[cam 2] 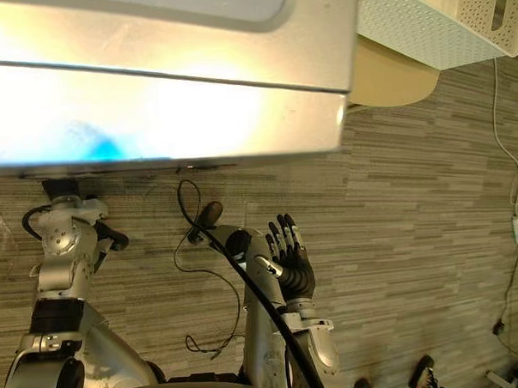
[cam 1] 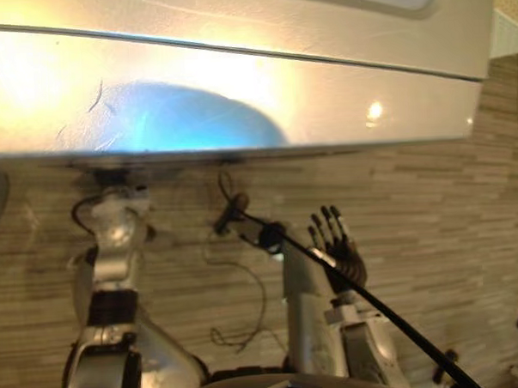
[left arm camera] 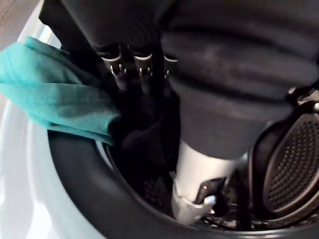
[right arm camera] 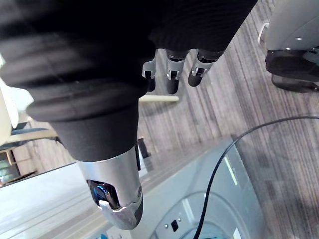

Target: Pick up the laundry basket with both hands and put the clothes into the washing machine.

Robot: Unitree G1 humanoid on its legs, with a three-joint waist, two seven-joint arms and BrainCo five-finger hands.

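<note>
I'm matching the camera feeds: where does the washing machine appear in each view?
Left eye view: washing machine spans the top.
Right eye view: top, left of the white laundry basket.
Left wrist view: its dark door seal curves beside teal cloth.
Right wrist view: its pale body lies past the right robot hand.
Shared landmark: striped plank floor.

Straight ahead, washing machine (cam 2: 152,104), spanning the left and middle. Behind it to the right, laundry basket (cam 2: 423,23) on a chair (cam 2: 391,78). In front of the machine, over the floor (cam 2: 432,221), right hand (cam 2: 292,259). Inside the drum opening (left arm camera: 84,194), left hand (left arm camera: 142,74); beside it, cloth (left arm camera: 55,99) draped over the rim.
</note>
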